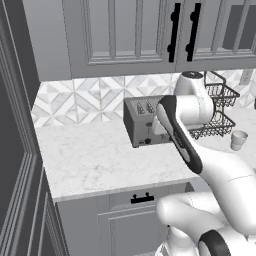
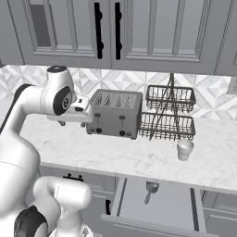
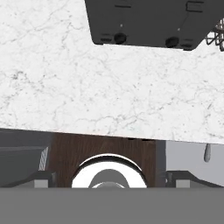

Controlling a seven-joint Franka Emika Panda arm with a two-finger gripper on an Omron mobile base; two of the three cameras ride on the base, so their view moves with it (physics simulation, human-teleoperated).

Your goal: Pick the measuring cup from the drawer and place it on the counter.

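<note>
Your arm rises from the base, bends at the elbow and reaches forward over the counter (image 2: 139, 157), with the wrist level and the hand in front of the toaster (image 2: 115, 113), looking straight down. The gripper (image 2: 62, 121) hangs above the marble near its front edge; you cannot tell how far its fingers are parted, and nothing is seen between them. The measuring cup (image 2: 151, 188) lies in the open drawer (image 2: 157, 203) below the counter, well to the right of the hand, handle toward you. A small white cup (image 2: 184, 149) stands beside the wire rack (image 2: 169, 113).
</note>
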